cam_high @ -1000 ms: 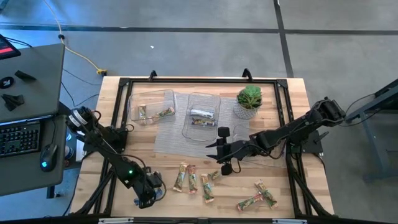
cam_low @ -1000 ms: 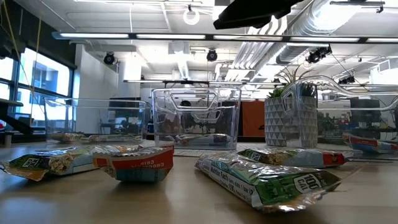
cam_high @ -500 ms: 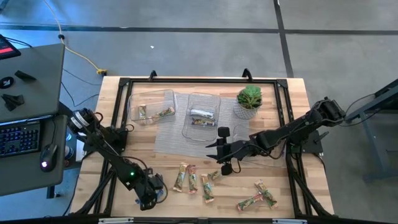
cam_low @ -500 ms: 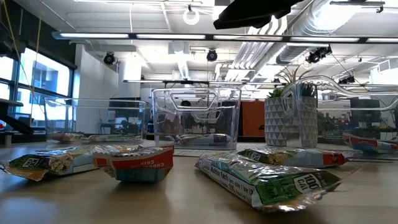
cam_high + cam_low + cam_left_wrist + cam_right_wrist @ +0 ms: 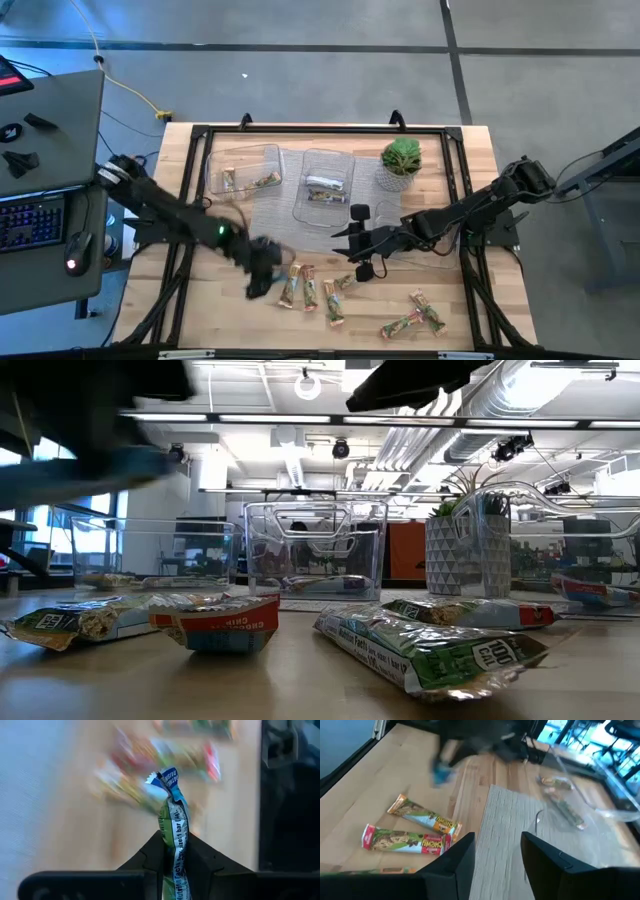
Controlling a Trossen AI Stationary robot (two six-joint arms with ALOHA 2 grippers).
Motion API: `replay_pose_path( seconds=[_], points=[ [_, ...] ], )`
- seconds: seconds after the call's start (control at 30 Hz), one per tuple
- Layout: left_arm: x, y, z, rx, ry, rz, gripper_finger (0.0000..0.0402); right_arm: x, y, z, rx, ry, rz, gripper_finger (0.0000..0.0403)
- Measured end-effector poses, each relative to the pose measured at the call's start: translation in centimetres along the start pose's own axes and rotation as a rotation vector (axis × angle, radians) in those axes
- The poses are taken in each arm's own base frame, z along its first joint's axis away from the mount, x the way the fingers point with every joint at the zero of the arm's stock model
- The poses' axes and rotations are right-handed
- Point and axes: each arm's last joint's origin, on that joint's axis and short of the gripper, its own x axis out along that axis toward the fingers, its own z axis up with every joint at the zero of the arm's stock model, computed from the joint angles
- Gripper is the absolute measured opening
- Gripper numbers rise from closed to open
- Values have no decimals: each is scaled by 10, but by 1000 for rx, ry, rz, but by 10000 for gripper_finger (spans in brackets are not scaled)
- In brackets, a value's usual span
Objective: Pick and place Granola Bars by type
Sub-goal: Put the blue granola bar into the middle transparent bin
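My left gripper [image 5: 257,284] hangs over the near left of the table, beside the loose granola bars, shut on a blue-wrapped bar [image 5: 172,810]. That bar is a blue blur in the right wrist view [image 5: 440,772]. Several more granola bars [image 5: 308,288] lie flat on the wood near the front edge, with others [image 5: 412,316] to the right. My right gripper [image 5: 357,243] hovers open over the grey mat [image 5: 270,225], nothing between its fingers [image 5: 497,855]. My left gripper pinches the blue bar between its two fingers, flat faces against the pads [image 5: 176,851]. The bar's crimped free end [image 5: 167,779] sticks out past the fingertips, slightly bent. The bar is lifted clear of the table.
Two clear trays [image 5: 245,170] [image 5: 325,185], each with bars inside, stand at the back on the mat. A small potted plant [image 5: 400,160] stands to their right. A black frame runs round the table's edge.
My left gripper has taken the blue bar off the near left corner. It has swung up and toward the table's middle, quickly enough to blur. The bar is now clear of the wood.
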Motion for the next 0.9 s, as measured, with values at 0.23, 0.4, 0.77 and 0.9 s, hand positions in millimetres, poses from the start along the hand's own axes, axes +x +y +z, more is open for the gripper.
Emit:
replay_pose_path(
  seconds=[0.23,0.4,0.77,0.9],
  points=[
    [-41,59,65,132,-261,166,51,-1,3,-10,97,98,65,142],
    [-76,81,108,281,-408,216,51,-1,3,-10,120,103,80,142],
    [-81,113,138,436,-461,314,51,-1,3,-10,96,97,77,142],
    [-43,128,139,410,-348,280,51,-1,3,-9,96,92,77,142]
  ],
)
